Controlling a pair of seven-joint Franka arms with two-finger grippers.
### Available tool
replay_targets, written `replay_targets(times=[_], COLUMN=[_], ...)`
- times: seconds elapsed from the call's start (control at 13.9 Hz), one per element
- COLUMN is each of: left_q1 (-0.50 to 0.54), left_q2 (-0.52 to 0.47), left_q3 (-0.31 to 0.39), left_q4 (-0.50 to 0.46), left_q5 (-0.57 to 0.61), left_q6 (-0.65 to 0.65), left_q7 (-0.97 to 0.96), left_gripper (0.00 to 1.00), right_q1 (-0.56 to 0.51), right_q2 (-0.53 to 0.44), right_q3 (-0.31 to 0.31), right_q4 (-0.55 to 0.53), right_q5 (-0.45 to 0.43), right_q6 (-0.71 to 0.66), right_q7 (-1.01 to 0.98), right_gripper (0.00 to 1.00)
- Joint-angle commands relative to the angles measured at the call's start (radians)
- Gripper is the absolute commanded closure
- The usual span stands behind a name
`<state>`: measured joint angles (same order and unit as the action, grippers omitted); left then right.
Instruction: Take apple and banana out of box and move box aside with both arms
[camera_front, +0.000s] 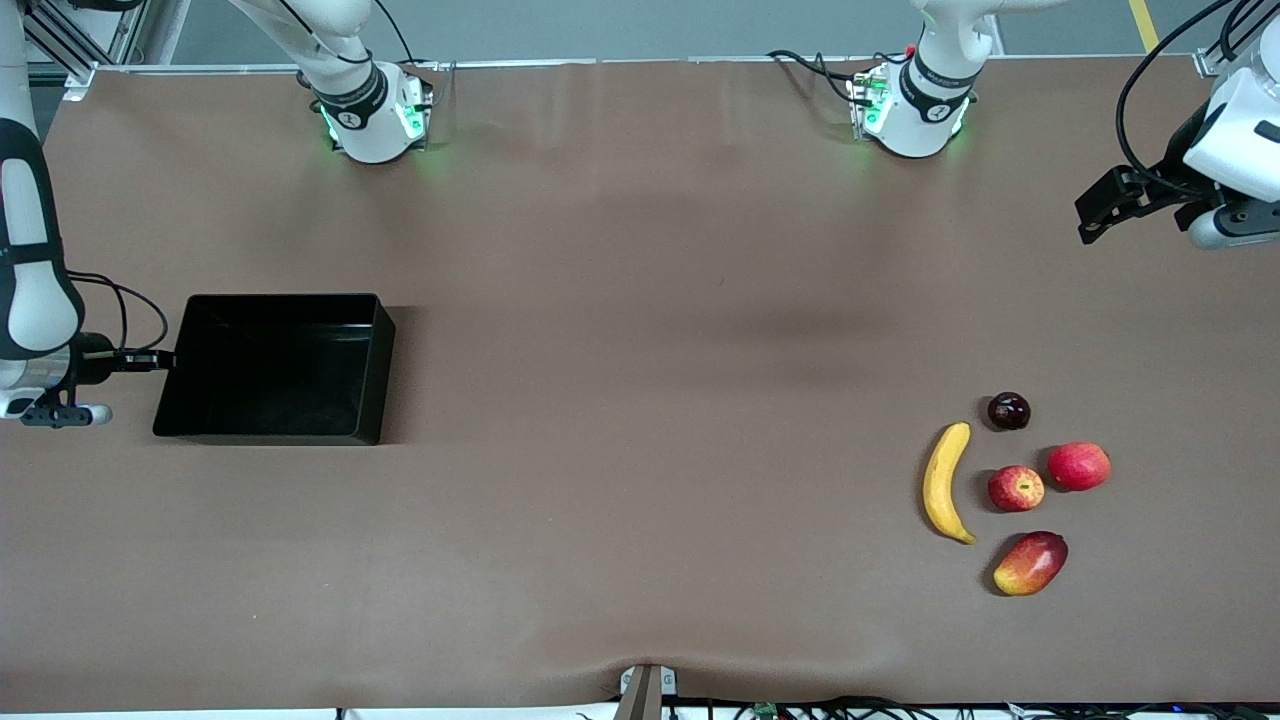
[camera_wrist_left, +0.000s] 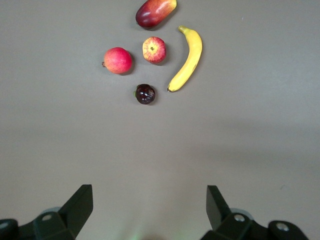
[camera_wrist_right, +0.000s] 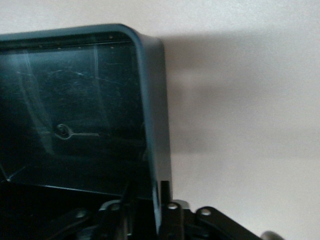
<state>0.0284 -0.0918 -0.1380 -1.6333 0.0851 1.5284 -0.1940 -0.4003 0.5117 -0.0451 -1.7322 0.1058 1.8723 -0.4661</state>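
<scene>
The glossy black box (camera_front: 270, 370) lies empty at the right arm's end of the table. My right gripper (camera_front: 163, 360) is opening on the box's end wall (camera_wrist_right: 155, 115), with one finger inside it and one outside (camera_wrist_right: 146, 192). The yellow banana (camera_front: 945, 482) and the small flecked red apple (camera_front: 1016, 488) lie side by side at the left arm's end. My left gripper (camera_front: 1093, 212) hangs open and empty above the table at that end. Its view shows the banana (camera_wrist_left: 188, 57) and the apple (camera_wrist_left: 154, 49) well ahead of its spread fingers (camera_wrist_left: 148, 200).
A plain red round fruit (camera_front: 1079, 466), a red-and-yellow mango (camera_front: 1031, 563) and a small dark round fruit (camera_front: 1009, 411) lie around the apple. Bare brown table stretches between the box and the fruits. The arm bases (camera_front: 375, 115) stand along the table's farther edge.
</scene>
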Motion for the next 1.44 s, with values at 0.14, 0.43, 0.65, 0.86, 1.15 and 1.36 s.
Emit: replay_targets(times=[0.14,0.43,0.65,0.86,1.15,1.36], left_q1=[0.002,-0.001,-0.001,0.005,0.031,0.035], left_q2=[-0.025,-0.029,-0.029,-0.032,-0.048,-0.048], left_q3=[-0.005,-0.018,-0.018,-0.014,-0.008,-0.008], left_q4=[-0.027,-0.042,-0.039,-0.034,-0.036,-0.031], left_q5=[-0.022,-0.022,-0.022,-0.048,-0.083,-0.085], left_q6=[0.007,0.007,0.007,0.007,0.001,-0.007], left_q7=[0.008,0.004,0.008,0.016,0.082,0.082], left_gripper=[0.00,0.00,0.00,0.00,0.00,0.00], right_q1=[0.003,0.105,0.201,0.257,0.288,0.290], right_q2=[-0.028,-0.030,-0.048,-0.119,-0.318,-0.517], right_q3=[0.048,0.088,0.088,0.091,0.093,0.094], right_q4=[0.202,0.442,0.516,0.517,0.445,0.184], right_q5=[0.012,-0.008,-0.038,-0.040,-0.046,-0.074], right_q6=[-0.123,-0.281,-0.317,-0.411,-0.519,-0.468], right_q7=[-0.031,-0.008,0.087,0.243,0.308,0.377], right_gripper=[0.00,0.00,0.00,0.00,0.00,0.00])
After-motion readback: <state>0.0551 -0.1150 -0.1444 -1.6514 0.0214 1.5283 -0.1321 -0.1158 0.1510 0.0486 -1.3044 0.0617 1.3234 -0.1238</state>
